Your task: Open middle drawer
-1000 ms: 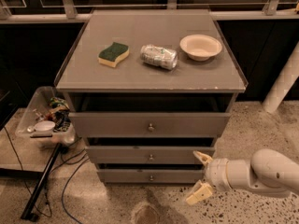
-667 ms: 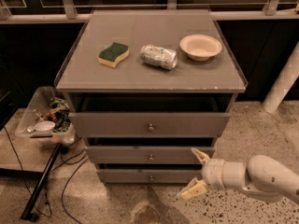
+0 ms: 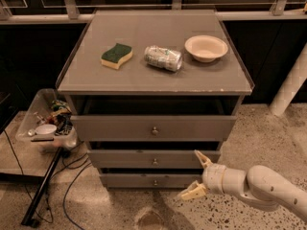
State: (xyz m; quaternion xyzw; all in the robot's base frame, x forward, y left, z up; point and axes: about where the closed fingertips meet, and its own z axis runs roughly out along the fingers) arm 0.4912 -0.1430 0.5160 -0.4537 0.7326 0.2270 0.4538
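The grey cabinet (image 3: 153, 78) has three drawers. The middle drawer (image 3: 120, 159) is wide and shallow with a small round metal knob (image 3: 155, 162); its front sits close to the cabinet. The taller top drawer (image 3: 110, 127) juts out a little. The lowest drawer (image 3: 129, 180) is below. My gripper (image 3: 197, 175) is open, its pale fingers (image 3: 202, 158) spread one above the other, in front of the cabinet's lower right, to the right of the middle knob and apart from it. The white arm comes in from the right.
On the cabinet top lie a green-and-yellow sponge (image 3: 116, 55), a crushed can (image 3: 163, 58) and a pale bowl (image 3: 206, 48). A clear bin of clutter (image 3: 47, 121) stands at the left, with a black stand leg and cables (image 3: 43, 188) on the speckled floor. A white post (image 3: 290, 83) stands at the right.
My gripper has moved left along the cabinet's lower front, closer to the drawer knobs. The drawers have not moved.
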